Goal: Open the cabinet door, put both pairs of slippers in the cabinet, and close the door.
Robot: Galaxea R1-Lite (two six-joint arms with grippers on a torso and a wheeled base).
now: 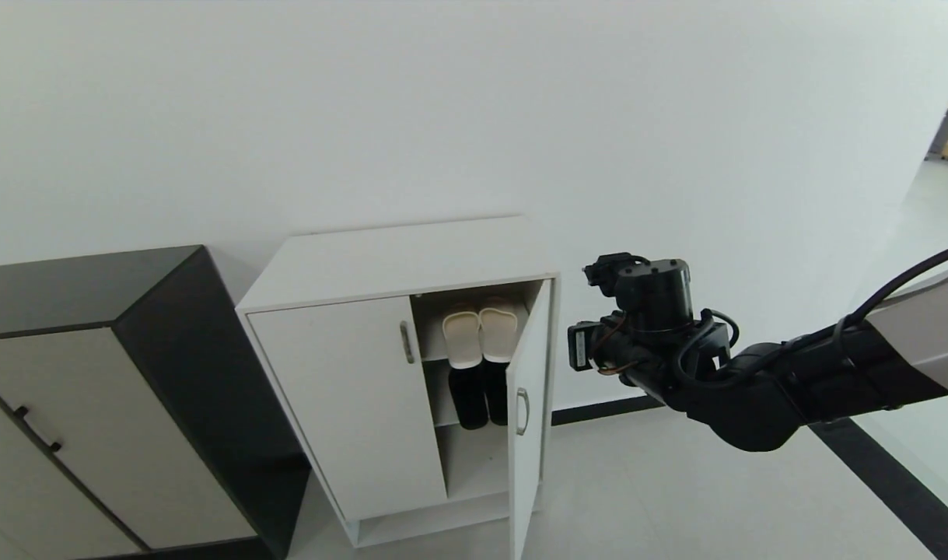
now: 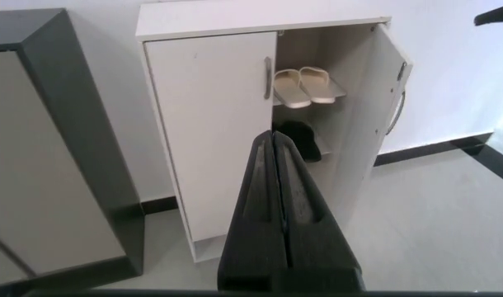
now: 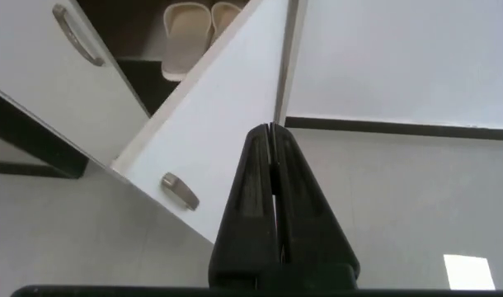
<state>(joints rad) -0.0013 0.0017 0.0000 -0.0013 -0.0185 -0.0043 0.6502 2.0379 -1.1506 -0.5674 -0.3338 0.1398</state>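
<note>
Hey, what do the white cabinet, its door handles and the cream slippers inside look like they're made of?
White cabinet: looks like laminated board, matt white, with flat panels and thin square edges. Door handles: probably metal, silvery-grey curved bars with a dull sheen. Cream slippers: likely moulded foam or rubber, matt and smooth, though the look leaves it open.

head view: high, well back, looking down on white cabinet (image 1: 396, 257). left wrist: lower, facing its front. right wrist: close beside the open door (image 3: 227, 124). all three share the cream slippers (image 1: 480, 334) inside.
</note>
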